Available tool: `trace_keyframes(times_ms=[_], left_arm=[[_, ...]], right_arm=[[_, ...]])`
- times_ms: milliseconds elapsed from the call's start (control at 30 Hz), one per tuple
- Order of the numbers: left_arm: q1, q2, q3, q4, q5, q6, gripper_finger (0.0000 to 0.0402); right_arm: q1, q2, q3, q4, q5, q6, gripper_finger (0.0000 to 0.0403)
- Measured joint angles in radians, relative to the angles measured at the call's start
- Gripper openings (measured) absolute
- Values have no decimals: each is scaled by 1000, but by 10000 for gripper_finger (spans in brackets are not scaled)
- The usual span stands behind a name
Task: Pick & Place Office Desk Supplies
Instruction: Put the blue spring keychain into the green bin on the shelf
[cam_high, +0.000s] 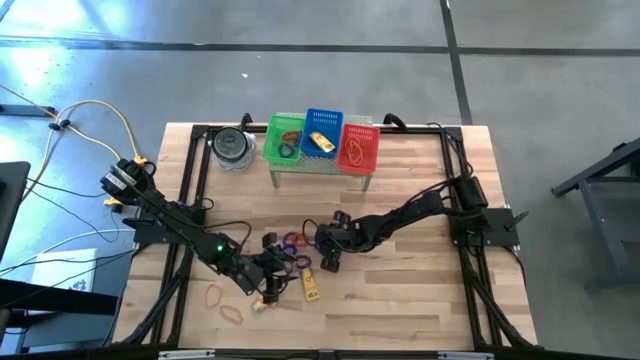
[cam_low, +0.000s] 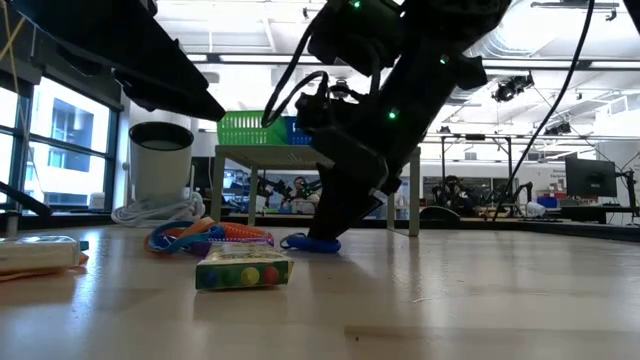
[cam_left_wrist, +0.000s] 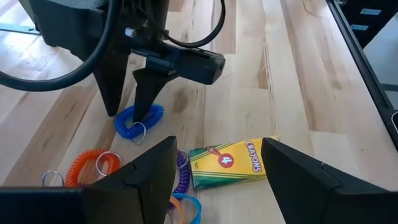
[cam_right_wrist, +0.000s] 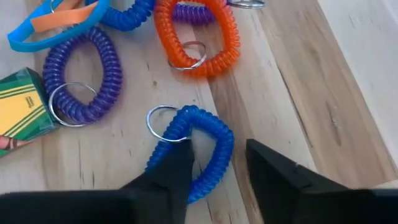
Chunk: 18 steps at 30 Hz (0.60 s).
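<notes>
The worktop (cam_high: 420, 260) carries everything; at its twelve o'clock edge stand the green basket (cam_high: 284, 140), the blue basket (cam_high: 322, 131) and the red basket (cam_high: 359, 146), and the loose supplies lie near the middle, toward six o'clock.

My right gripper (cam_right_wrist: 216, 167) is down on that heap, and the whole move turns on one relation: the blue coil loop (cam_right_wrist: 198, 147) lies flat on the wood with one side of its band running between my jaws; one finger stands inside the loop and the other outside it, so the band crosses the gap squarely. The loop's long axis runs away from my wrist toward its key ring (cam_right_wrist: 161, 122). My jaws are partly drawn in, not clenched; I cannot tell whether they press the band already. I judge the next step is to finish the pinch and lift toward twelve o'clock.

My left gripper (cam_left_wrist: 214, 165) hovers at about eight o'clock of the right one, jaws spread and empty, above the crayon box (cam_left_wrist: 229, 163); the right arm is clearly the nearer to the blue loop.

Just beyond it lie the orange coil loop (cam_right_wrist: 198, 37) and the purple coil loop (cam_right_wrist: 84, 81), apart from the blue one.
</notes>
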Motion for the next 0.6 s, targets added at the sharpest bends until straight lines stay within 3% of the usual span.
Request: trace_keyframes(times_ms=[200, 433, 600], left_arm=[[0, 0, 0, -16, 0, -1, 227], [0, 0, 0, -26, 0, 2, 227], [0, 0, 0, -26, -2, 10, 227]], right_arm=[[4, 1, -1, 4, 5, -46, 17], [80, -42, -9, -7, 172, -90, 7], [162, -135, -15, -82, 354, -99, 5]])
